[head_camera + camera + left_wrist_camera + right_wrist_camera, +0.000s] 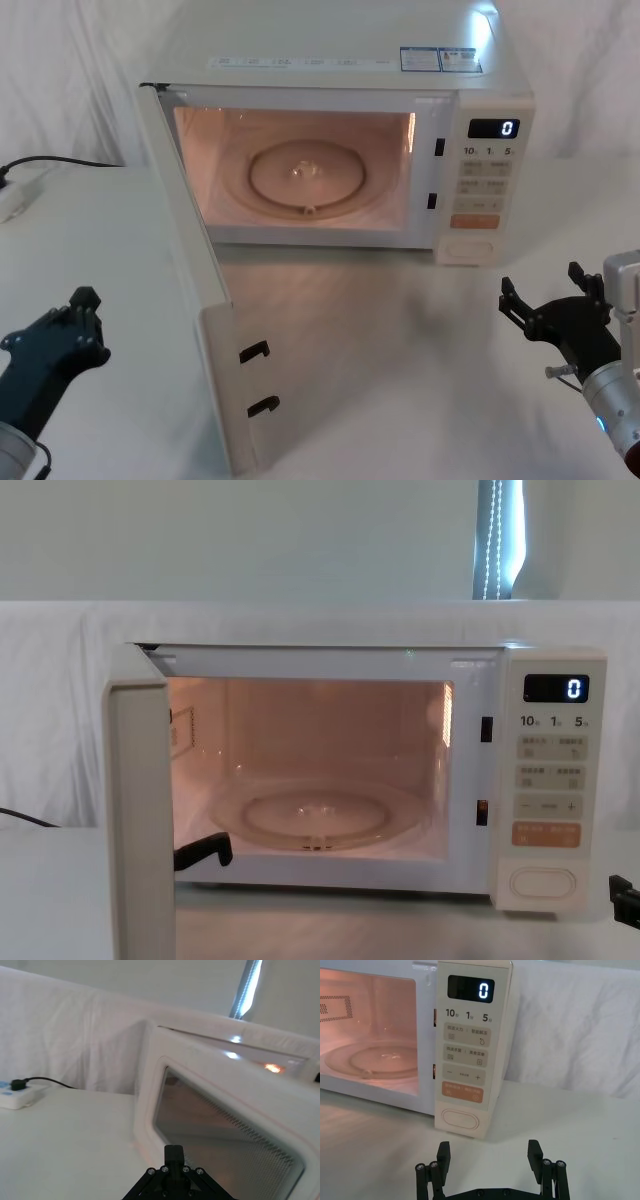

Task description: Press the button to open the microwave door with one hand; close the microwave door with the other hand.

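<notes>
Left hand (85,310) low, outside the microwave door (195,300), fingers closed. Right hand (515,305) spread, just before the button (468,247). Door swung wide open, cavity lit: step 1 of 2 apparently done; closing left.

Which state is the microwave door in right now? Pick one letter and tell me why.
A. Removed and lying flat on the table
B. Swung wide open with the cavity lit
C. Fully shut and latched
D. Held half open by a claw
B: the microwave door stands swung out on its left hinge, the lit cavity and glass turntable are exposed, and both the left claw and right claw sit apart from it.
</notes>
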`<action>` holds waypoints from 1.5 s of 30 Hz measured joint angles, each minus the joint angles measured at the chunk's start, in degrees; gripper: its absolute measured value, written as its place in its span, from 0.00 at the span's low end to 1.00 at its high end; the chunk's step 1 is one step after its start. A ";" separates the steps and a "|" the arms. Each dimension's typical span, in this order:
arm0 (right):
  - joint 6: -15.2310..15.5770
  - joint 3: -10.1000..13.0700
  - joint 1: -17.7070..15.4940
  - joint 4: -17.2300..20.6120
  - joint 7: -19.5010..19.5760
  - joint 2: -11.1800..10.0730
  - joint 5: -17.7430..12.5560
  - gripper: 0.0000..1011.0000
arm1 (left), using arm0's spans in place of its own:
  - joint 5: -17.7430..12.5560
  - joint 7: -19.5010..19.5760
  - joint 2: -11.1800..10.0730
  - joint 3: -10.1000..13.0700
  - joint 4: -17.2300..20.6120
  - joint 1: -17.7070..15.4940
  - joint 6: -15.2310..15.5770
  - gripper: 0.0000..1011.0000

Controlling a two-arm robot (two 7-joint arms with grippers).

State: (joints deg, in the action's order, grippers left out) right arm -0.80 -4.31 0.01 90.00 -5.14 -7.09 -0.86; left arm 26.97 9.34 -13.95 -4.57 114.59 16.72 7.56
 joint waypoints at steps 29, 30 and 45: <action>0.00 0.00 0.00 0.00 0.00 0.00 0.00 0.99 | 11.02 2.61 -5.73 1.87 2.24 -4.47 6.43 0.00; 0.00 0.00 0.00 0.00 0.00 0.00 0.00 0.99 | 10.98 2.61 -5.88 2.28 2.10 -4.83 6.48 0.00; 0.00 0.00 0.00 0.00 0.00 0.00 0.00 0.99 | 11.80 1.29 -7.26 6.82 -0.78 -10.20 7.71 0.00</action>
State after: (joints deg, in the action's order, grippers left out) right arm -0.80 -4.31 0.01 90.00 -5.14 -7.09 -0.86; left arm 38.77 10.64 -21.21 2.25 113.81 6.52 15.27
